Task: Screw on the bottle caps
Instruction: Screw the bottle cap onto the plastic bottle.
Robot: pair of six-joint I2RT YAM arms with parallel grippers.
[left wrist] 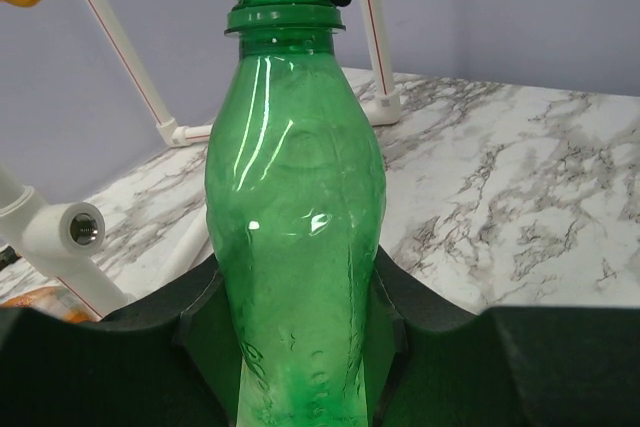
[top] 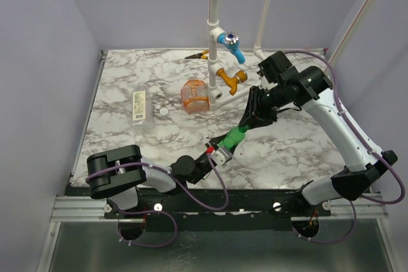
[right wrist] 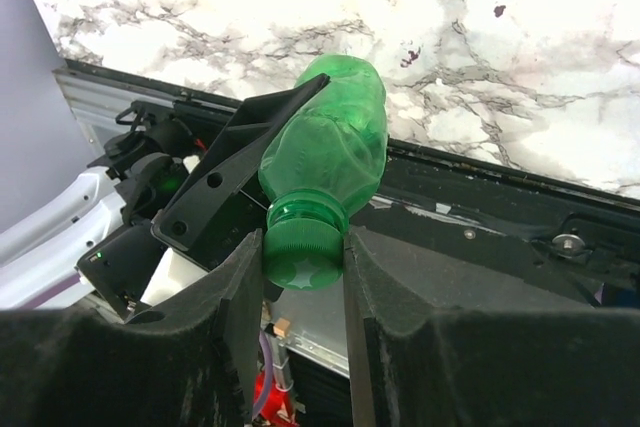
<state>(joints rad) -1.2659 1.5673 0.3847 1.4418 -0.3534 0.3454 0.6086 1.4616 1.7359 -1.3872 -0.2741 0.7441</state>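
Your left tool is clamped on the lower body of the green bottle, holding it tilted above the desk near the front edge, with the neck pointing at the right arm. Your right tool is closed on the dark green cap, which sits on the bottle's neck. The orange bottle is just beside the white pipe frame. The clear bottle lies well left of it, with the white cap on the desk between them.
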